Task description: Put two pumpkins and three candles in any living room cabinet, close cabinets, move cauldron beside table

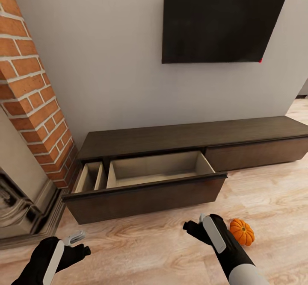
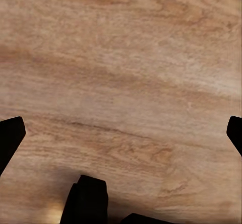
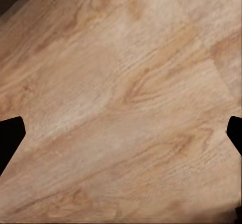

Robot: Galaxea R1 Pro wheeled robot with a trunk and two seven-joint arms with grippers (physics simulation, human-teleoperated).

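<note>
The cabinet [image 1: 188, 136] is a long low dark-brown unit against the wall. Its left drawer [image 1: 145, 197] is pulled out, and nothing shows in its pale interior. One orange pumpkin [image 1: 242, 231] lies on the wood floor in front of the cabinet, just right of my right forearm. My right gripper [image 1: 196, 227] hovers over the floor left of the pumpkin and short of the drawer front. In the right wrist view the right gripper [image 3: 121, 136] is open over bare planks. My left gripper [image 1: 79, 244] hangs low at the front left. In the left wrist view the left gripper [image 2: 121, 136] is open over bare floor.
A red brick column [image 1: 34, 92] and a grey stone fireplace surround [image 1: 19, 199] stand at the left, touching the cabinet's end. A black screen [image 1: 222, 18] hangs on the wall above. The cabinet's right drawer front [image 1: 256, 152] is shut. Wood floor [image 1: 265, 195] stretches to the right.
</note>
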